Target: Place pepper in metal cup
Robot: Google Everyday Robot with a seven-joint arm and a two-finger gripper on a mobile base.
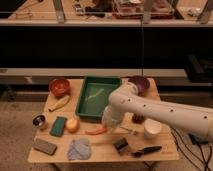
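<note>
The pepper [95, 131] is slim and red-orange and is held in my gripper above the wooden table [105, 155], just in front of the green tray. My gripper [105, 127] is at the end of the white arm, at the pepper's right end; the arm hides the contact. The metal cup [39, 121] is small and shiny and stands upright near the table's left edge, well left of the pepper. An apple [72, 124] and a green sponge [58, 126] lie between the cup and the pepper.
A green tray [85, 107] sits mid-table, with a red bowl [59, 86] and a banana [59, 103] to its left and a purple bowl [140, 82] at back right. A white cup [152, 129], a black tool [145, 150], a grey-blue cloth [79, 148] and a brown block [44, 146] lie near the front.
</note>
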